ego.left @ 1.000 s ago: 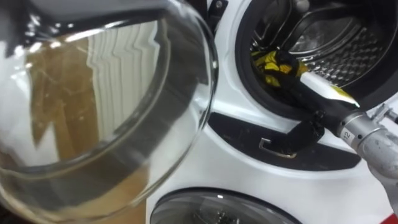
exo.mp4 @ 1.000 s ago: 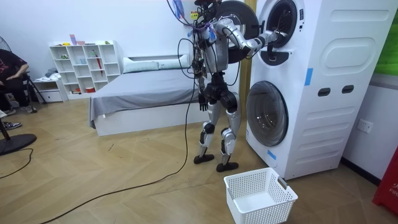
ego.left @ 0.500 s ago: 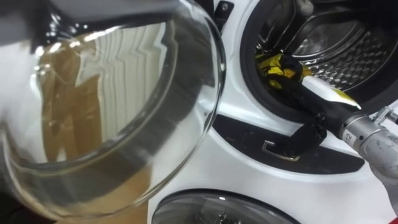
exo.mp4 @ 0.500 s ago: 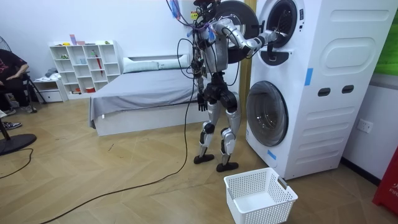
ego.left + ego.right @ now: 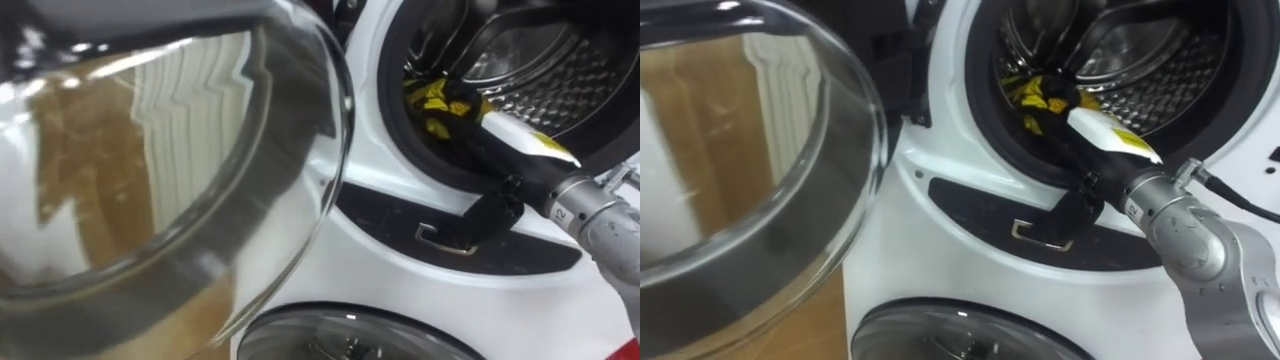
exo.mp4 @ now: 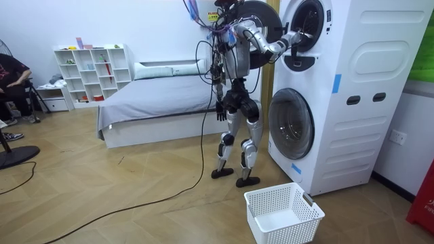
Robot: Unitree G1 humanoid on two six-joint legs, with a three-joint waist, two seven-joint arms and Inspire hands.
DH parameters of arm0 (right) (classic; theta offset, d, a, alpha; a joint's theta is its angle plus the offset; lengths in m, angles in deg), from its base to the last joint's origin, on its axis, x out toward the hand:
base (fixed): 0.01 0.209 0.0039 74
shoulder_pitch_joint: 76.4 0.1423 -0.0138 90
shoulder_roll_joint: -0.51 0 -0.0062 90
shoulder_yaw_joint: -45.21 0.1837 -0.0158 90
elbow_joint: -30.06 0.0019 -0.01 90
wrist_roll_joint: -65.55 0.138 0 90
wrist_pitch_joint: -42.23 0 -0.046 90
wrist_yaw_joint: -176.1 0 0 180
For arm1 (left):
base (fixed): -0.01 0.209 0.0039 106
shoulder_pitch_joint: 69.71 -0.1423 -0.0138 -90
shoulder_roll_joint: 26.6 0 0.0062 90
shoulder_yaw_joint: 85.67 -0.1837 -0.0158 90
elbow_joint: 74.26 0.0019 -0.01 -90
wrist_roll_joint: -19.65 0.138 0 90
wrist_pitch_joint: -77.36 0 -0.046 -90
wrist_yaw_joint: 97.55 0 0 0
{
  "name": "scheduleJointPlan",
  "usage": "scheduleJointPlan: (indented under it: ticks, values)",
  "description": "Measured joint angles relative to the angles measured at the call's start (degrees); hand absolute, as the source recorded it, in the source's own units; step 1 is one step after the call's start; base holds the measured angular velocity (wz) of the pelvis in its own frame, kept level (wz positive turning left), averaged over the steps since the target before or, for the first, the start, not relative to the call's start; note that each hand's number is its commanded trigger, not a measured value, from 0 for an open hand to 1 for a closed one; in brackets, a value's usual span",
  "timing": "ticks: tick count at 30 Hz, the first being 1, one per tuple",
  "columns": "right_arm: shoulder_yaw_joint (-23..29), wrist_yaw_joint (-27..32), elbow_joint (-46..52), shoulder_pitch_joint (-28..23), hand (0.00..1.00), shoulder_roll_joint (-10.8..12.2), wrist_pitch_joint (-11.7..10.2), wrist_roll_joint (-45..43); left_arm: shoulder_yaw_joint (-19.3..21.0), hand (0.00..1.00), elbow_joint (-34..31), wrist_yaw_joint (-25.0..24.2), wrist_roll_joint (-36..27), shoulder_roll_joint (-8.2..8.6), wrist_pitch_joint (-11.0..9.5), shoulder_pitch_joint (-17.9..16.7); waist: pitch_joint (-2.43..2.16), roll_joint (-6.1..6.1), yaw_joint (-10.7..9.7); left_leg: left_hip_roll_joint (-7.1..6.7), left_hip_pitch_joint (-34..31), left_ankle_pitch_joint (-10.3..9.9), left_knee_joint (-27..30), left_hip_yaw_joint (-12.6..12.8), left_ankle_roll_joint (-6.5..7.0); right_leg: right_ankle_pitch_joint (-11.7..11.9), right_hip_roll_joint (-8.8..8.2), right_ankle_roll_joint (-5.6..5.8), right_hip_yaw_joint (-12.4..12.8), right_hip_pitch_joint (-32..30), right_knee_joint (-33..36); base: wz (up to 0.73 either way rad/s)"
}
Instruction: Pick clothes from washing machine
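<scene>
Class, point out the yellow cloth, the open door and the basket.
cloth (image 5: 425,97), left eye view, a yellow fold inside the drum.
door (image 5: 150,200), left eye view, middle of its glass.
basket (image 6: 291,232), room view, its front wall.

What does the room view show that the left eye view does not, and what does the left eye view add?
Room view: the white perforated plastic basket on the floor before the stacked white washing machines, the grey bed, and the left hand hanging by the hip. Left eye view: the yellow and black cloth at the mouth of the ribbed metal drum, with the right hand at it. Both: the open round glass door and the right arm reaching into the upper machine.
</scene>
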Motion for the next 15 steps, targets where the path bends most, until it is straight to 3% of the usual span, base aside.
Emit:
scheduleJointPlan:
  ticks: [4,15]
  values:
    - [1.13,-0.08,5.8,-0.02,0.0,0.01,0.06,-0.1,0.07,0.0,0.12,0.0,-0.01,0.17,-0.07,-0.61,-0.28,0.55,-0.19,0.13,0.4,0.0,-0.67,1.04,0.03,-0.03,0.11,0.05,0.31,-0.05,-0.06,-0.07]
    - [3.55,-0.85,7.85,-0.01,0.0,0.01,0.15,0.5,0.17,0.0,1.24,0.12,0.02,0.2,-0.48,-0.53,-0.2,0.72,-0.14,0.24,1.28,0.0,-1.68,1.74,0.07,-0.2,0.32,0.22,0.85,0.1,-0.05,-0.02]
